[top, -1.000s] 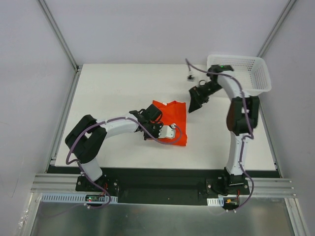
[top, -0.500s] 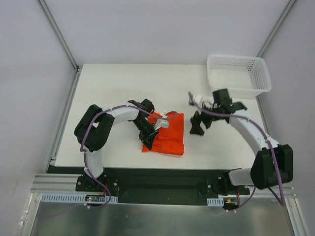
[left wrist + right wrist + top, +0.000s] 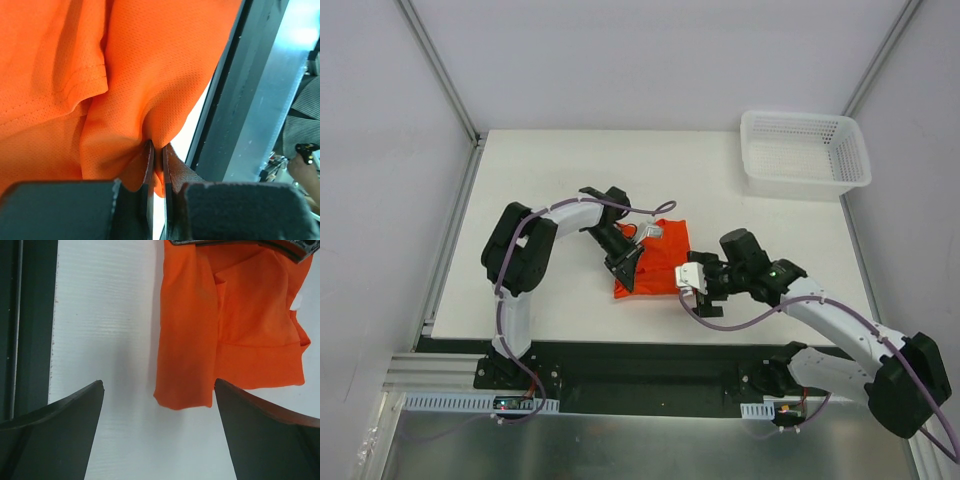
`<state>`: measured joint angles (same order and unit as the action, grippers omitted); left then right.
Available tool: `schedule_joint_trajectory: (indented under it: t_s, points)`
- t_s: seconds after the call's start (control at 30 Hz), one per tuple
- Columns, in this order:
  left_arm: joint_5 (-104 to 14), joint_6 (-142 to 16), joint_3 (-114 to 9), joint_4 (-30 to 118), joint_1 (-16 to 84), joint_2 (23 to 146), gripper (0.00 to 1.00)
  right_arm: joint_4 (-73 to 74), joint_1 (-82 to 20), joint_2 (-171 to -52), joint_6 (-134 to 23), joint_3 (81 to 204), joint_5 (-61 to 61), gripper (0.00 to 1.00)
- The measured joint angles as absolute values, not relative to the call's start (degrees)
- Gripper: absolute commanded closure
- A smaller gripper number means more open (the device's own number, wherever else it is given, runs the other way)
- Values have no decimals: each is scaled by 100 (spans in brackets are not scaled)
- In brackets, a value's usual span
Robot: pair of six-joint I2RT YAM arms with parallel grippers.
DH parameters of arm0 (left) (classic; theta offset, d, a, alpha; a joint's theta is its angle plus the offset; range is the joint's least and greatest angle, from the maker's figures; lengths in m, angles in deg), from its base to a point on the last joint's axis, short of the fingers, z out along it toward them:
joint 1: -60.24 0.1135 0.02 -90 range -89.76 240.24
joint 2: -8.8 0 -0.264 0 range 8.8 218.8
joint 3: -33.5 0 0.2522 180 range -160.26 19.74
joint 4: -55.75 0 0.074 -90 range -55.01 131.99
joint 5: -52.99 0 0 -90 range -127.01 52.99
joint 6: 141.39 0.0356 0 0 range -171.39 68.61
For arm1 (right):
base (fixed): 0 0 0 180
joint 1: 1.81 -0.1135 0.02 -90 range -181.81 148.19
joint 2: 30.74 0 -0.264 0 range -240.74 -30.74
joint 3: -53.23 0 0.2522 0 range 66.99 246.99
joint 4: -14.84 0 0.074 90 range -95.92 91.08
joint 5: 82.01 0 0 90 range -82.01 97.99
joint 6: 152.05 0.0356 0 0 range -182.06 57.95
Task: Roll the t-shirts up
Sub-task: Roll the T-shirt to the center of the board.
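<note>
The orange-red t-shirt (image 3: 658, 262) lies folded into a small bundle in the middle of the white table (image 3: 540, 170). My left gripper (image 3: 626, 268) is at the bundle's left side, shut on a pinch of its fabric. In the left wrist view the cloth (image 3: 150, 65) bunches into the closed left gripper (image 3: 156, 148). My right gripper (image 3: 693, 279) sits low at the bundle's right edge, open. In the right wrist view the right gripper (image 3: 159, 385) has its wide-apart fingers on either side of the t-shirt's near corner (image 3: 185, 385), not touching it.
A white mesh basket (image 3: 805, 150) stands at the far right corner of the table. A black strip and metal rail (image 3: 650, 360) run along the near edge, close behind the right gripper. Grey walls enclose the table.
The right arm has swung from beside the basket down to the shirt's right edge, still open. The left gripper has pulled the fabric over, and the shirt is now a narrower bundle.
</note>
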<state>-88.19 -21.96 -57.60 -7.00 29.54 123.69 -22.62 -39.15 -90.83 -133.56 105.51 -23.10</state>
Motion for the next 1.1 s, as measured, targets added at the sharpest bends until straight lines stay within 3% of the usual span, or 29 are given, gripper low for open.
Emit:
schedule_joint_trajectory:
  t_s: [0.3, 0.57, 0.83, 0.97, 1.1]
  points:
    - [-8958, -2240, -5992, -939, 2954, 12542, 100, -1519, -4033, -9809, -13411, 10527, -2052, 7]
    - [-9194, -2229, -6191, -1162, 2961, 12736, 100, -892, -4237, -10561, -13448, 10420, -1589, 20]
    - [-9712, -2082, -6303, -1651, 3203, 12909, 100, -525, -4357, -10797, -13454, 10365, -1244, 54]
    - [-10010, -2017, -6327, -1898, 3439, 12990, 100, -1117, -4302, -10961, -13472, 10656, -1405, 88]
    - [-10250, -2008, -6414, -2104, 3610, 13049, 98, -2201, -4014, -11376, -13559, 11526, -1856, 95]
